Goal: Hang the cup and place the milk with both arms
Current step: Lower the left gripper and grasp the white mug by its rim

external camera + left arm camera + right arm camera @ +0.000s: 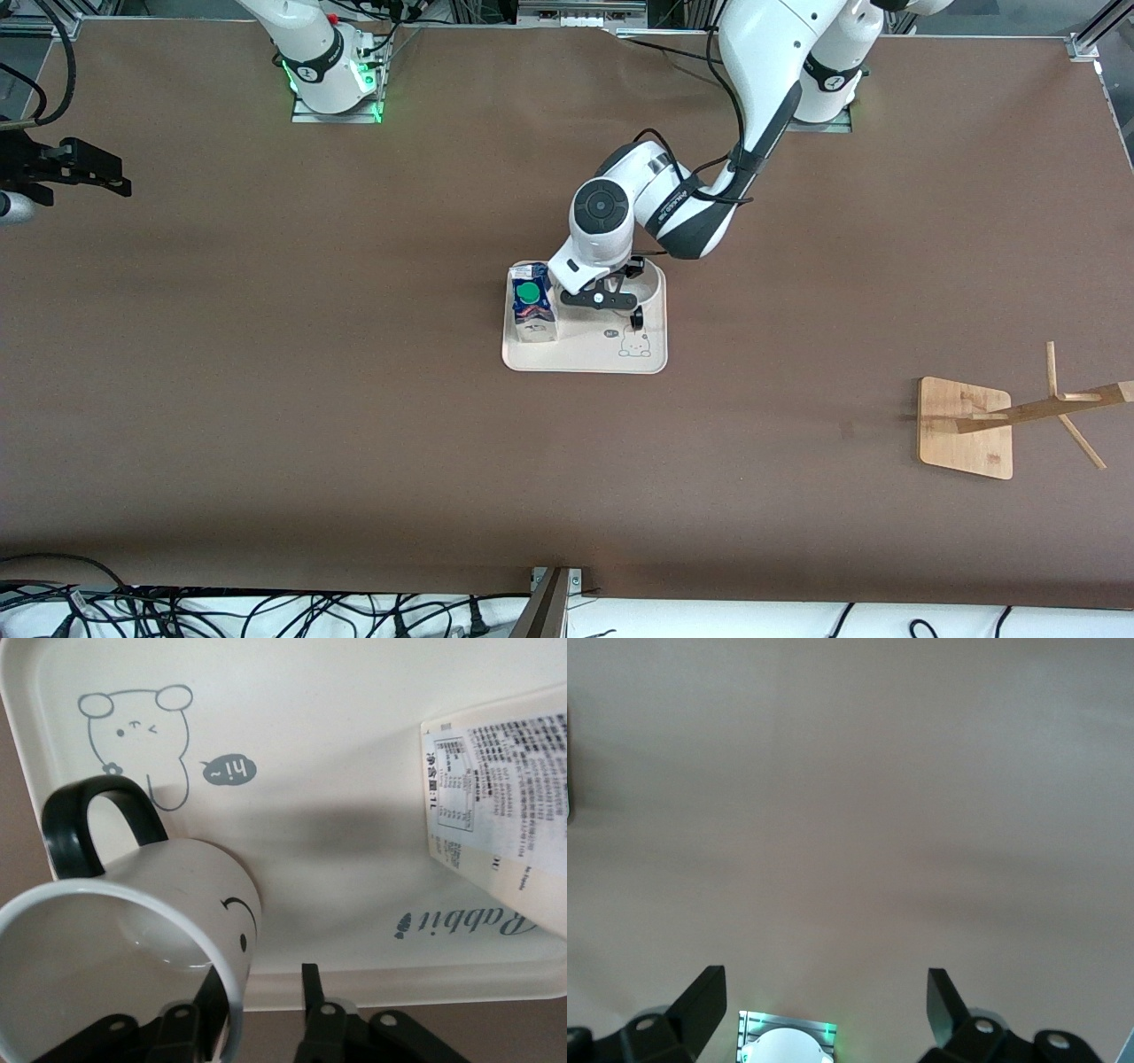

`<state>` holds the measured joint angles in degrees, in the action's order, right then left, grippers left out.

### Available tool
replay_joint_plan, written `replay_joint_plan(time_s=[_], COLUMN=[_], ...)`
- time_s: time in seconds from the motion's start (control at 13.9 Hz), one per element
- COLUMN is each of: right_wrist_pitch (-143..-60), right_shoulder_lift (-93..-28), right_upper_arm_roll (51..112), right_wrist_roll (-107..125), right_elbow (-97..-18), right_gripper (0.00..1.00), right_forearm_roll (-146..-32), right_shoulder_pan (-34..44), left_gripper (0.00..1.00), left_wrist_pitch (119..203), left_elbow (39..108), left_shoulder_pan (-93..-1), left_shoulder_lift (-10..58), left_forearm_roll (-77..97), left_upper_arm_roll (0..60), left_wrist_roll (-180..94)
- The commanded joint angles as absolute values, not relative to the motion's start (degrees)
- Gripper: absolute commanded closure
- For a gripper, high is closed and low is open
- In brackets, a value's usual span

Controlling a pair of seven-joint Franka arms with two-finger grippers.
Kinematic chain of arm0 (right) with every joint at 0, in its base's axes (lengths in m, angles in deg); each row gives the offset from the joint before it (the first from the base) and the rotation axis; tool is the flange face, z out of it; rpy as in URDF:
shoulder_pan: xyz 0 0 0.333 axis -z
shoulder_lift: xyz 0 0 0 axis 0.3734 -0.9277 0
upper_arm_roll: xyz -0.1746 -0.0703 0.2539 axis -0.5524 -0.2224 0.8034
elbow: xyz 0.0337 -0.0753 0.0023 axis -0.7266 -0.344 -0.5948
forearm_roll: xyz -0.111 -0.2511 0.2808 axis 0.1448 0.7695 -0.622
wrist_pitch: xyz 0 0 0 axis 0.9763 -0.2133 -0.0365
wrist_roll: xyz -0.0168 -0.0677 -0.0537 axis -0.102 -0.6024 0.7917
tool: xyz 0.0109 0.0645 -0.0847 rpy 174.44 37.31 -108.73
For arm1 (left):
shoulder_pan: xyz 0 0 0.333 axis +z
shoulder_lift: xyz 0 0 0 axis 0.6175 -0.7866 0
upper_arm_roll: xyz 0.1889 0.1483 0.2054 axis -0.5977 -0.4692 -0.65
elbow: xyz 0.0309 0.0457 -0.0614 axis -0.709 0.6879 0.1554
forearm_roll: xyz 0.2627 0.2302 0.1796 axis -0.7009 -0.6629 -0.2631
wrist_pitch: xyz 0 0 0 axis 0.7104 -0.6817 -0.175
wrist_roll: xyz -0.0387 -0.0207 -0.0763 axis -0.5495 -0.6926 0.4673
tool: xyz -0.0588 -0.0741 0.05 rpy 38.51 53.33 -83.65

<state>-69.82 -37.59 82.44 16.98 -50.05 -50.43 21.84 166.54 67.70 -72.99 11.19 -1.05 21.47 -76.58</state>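
On the cream tray [651,359], the left pincer [261,1010] is closing on the white mug's [168,904] rim beside the milk carton [532,306]. The right pincer [826,1001] waits spread above the bare counter [266,354].

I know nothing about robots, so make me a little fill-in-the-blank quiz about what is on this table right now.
1. The cup and the milk both sit on a cream ____.
2. The milk's round cap is coloured ____.
3. The left hand has one finger inside the ____, at its rim.
4. The wooden rack lies toward the ____ arm's end of the table.

Missing words: tray; green; cup; left
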Motion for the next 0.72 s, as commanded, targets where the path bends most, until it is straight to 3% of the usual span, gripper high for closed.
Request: replay_joint_plan(time_s=[0.0, 0.65], right_wrist_pitch=[-68.72, -68.72], right_shoulder_lift=[-37.87, -37.87], right_upper_arm_roll=[82.60, 82.60], right_wrist_roll=[17.26, 17.26], right_elbow=[-48.92, -48.92], right_gripper=[0.00, 0.00], right_forearm_roll=[-51.49, -51.57], right_shoulder_pan=[22.10, 22.10], left_gripper=[1.00, 1.00], left_wrist_pitch=[165.65, 158.19], left_elbow=[68.17, 67.29], left_shoulder_pan=[-72.67, -72.50], left_shoulder_lift=[11.84, 17.19], left_forearm_roll=[-2.86, -6.11], left_upper_arm_roll=[21.56, 21.64], left_wrist_roll=[-76.28, -76.28])
